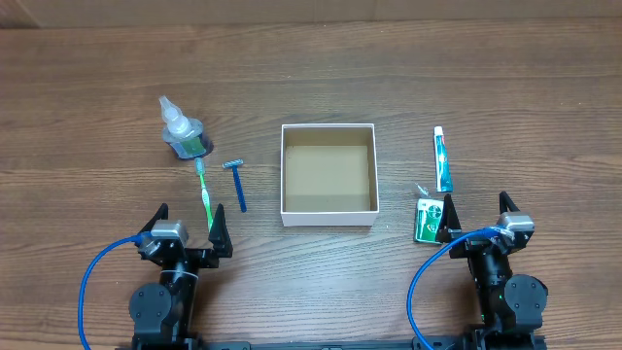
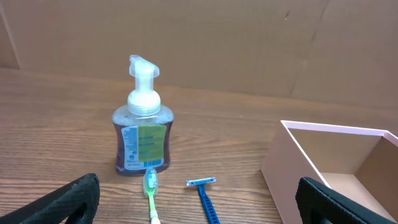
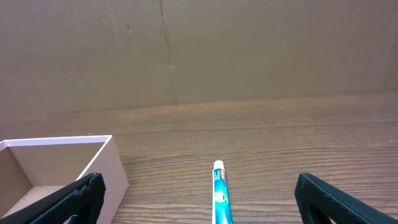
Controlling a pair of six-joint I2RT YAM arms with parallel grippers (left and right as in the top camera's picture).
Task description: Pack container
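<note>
- The container (image 1: 328, 126) stands in the middle of the table (image 1: 87, 87), its mouth open upward. Only its brown floor shows inside, and both grippers are apart from it.
- The left arm is folded low at the near edge of the table, to the left of the container. The left gripper (image 1: 190, 210) points toward the far side. Its two fingers are spread wide and pinch nothing.
- The green toothbrush (image 1: 205, 192) lies in line with this gripper, and its handle end lies well below the gap between the fingers, nearer to the inner one. It touches neither finger.
- In the left wrist view the soap bottle (image 2: 141, 134) stands straight ahead, with the toothbrush head just before it. The blue razor (image 2: 204, 198) lies beside the toothbrush, on the side of the container.
- The right arm has the same folded pose at the near edge, to the right of the container. The right gripper (image 1: 475, 197) also points to the far side. Its fingers are wide apart too, with nothing between them.
- A small green packet (image 1: 425, 220) lies just beside the inner finger of the right gripper, between that finger and the container's near right corner.
- The toothpaste tube (image 1: 442, 160) lies ahead of that finger, near the container's right wall but not touching it.
- A blue cable (image 1: 89, 282) loops out on the left side of each arm.
</note>
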